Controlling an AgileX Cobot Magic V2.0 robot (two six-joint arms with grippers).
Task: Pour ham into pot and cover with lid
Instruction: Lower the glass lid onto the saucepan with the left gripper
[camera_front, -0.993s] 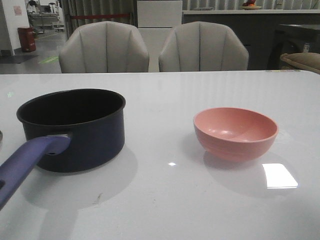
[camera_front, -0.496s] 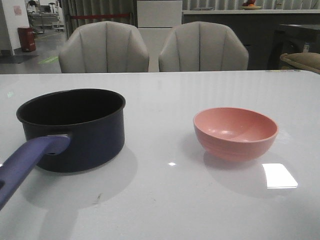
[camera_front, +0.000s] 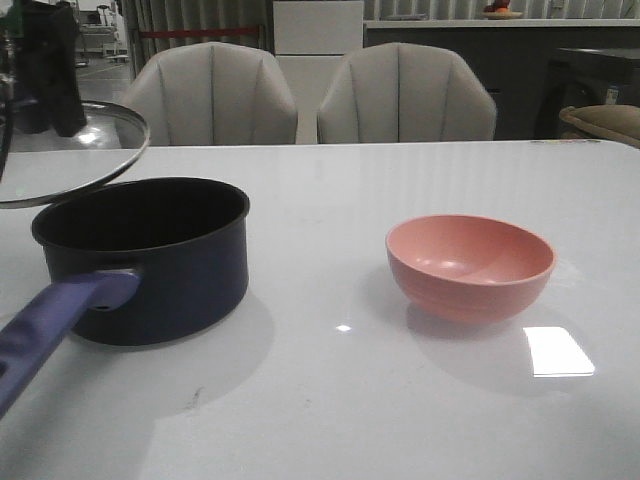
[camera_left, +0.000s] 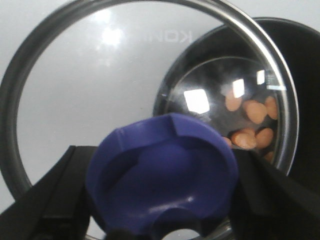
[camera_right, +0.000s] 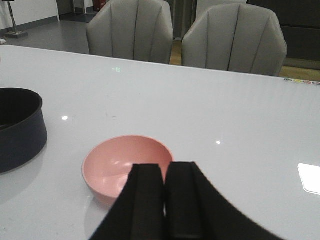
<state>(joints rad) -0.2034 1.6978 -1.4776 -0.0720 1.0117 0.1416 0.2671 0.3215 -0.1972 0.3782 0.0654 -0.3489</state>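
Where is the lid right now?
In the front view, the lid is at the far left, held tilted in the air by the left gripper, above the pot's left rim and not yet on it.

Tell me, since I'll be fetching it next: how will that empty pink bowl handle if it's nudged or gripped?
The pink bowl looks rigid and thin-walled, so probably light. Its glossy surface on the smooth white table suggests it would slide rather than tip. The rounded wall narrowing to a small base could slip from a pinch.

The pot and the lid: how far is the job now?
Done: the ham lies in the pot; the pink bowl is empty. In hand: the left gripper holds the lid by its knob, tilted above the pot's rim. Left: setting it down. The right gripper is shut, idle.
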